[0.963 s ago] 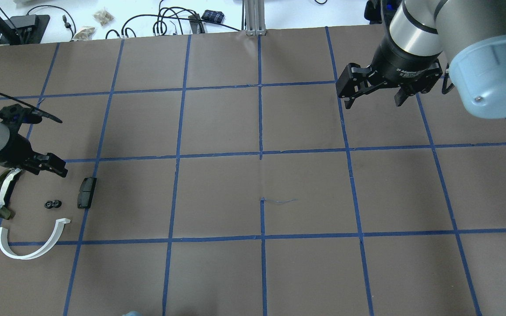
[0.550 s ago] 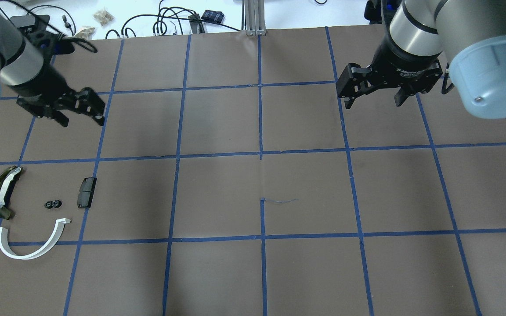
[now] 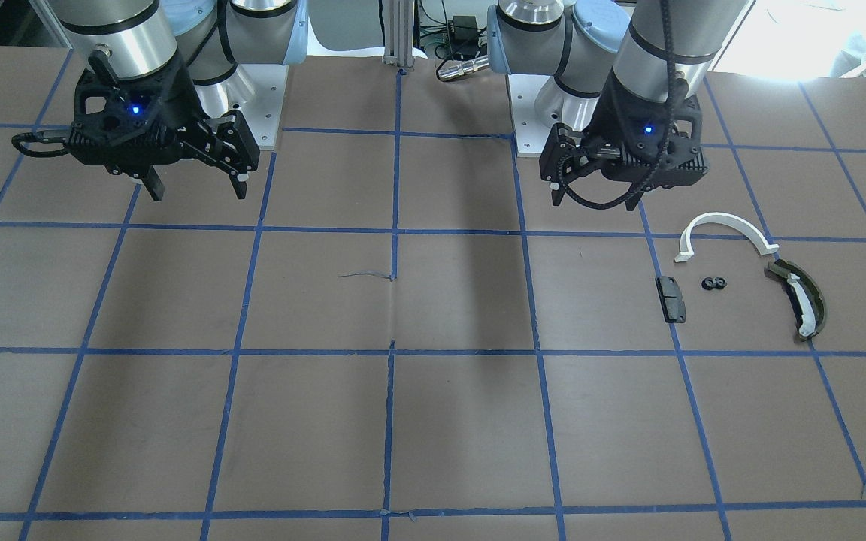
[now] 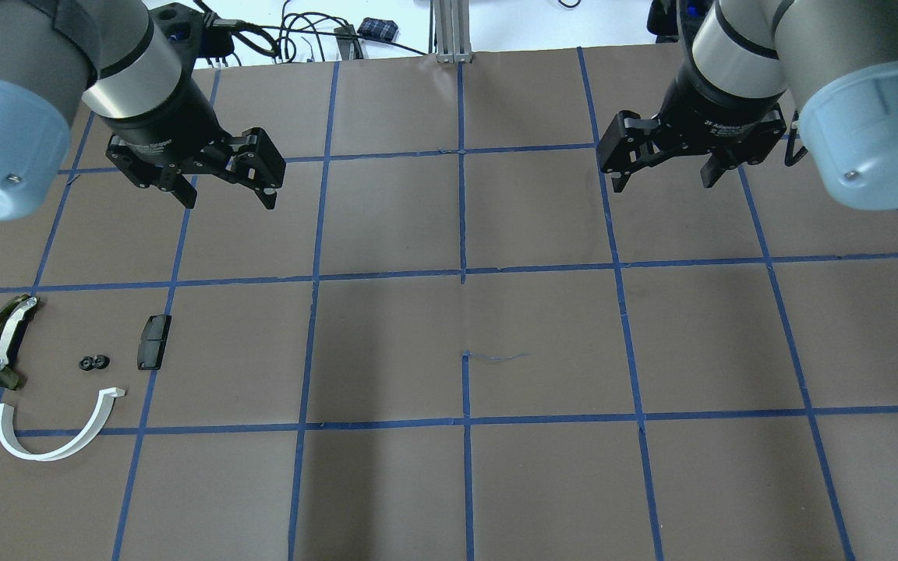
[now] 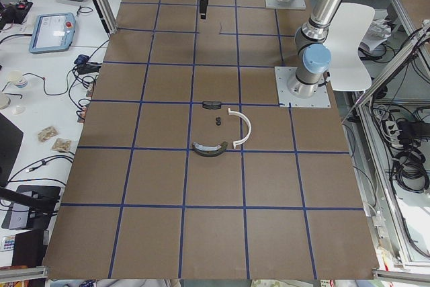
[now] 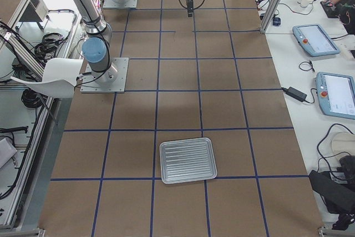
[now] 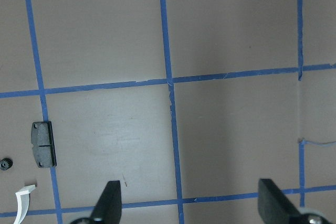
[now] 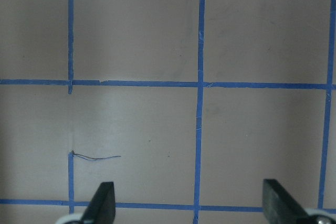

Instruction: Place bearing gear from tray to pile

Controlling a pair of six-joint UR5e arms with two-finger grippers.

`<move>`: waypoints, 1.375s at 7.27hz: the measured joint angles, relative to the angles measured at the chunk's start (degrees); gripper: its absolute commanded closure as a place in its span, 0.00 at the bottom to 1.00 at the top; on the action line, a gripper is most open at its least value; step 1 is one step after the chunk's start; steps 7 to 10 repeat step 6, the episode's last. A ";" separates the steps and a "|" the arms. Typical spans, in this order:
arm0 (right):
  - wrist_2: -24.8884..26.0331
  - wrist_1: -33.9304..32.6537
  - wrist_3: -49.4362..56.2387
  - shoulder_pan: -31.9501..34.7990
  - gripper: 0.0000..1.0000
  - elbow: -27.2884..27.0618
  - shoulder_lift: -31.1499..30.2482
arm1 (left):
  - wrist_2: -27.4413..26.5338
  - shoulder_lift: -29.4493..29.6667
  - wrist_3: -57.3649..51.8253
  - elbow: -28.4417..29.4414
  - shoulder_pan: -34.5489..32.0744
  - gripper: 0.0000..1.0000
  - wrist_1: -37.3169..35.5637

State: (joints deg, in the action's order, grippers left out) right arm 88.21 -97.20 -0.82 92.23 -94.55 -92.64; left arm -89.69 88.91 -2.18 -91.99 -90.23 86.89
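The bearing gear [image 4: 93, 362], small and black, lies on the table in the pile, between the dark olive curved piece [image 4: 3, 341] and the black block [image 4: 153, 342], above the white half-ring arc [image 4: 55, 432]. It also shows in the front view [image 3: 714, 282]. My left gripper [image 4: 228, 201] is open and empty, raised, beyond the pile and to its right. Its wrist view shows the black block [image 7: 43, 144] at the lower left. My right gripper [image 4: 663, 185] is open and empty over the far right of the table. The metal tray [image 6: 187, 160] shows only in the right side view and looks empty.
The table is brown paper with a blue tape grid [image 4: 462, 276]. Cables and small items lie beyond the far edge [image 4: 293, 39]. A metal post [image 4: 449, 31] stands at the far middle edge.
My left arm has risen from beside the pile and swung away from it, toward the far side and the middle. The pile parts and my right arm have not moved.
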 measured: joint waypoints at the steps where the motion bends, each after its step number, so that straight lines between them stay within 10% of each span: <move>1: 0.02 0.00 0.02 -0.03 0.00 0.09 0.02 | 0.80 -0.13 0.29 0.58 1.33 0.08 0.43; 10: -0.05 0.01 0.03 0.05 0.00 0.31 0.00 | -2.13 -1.37 1.65 2.80 2.00 0.05 5.60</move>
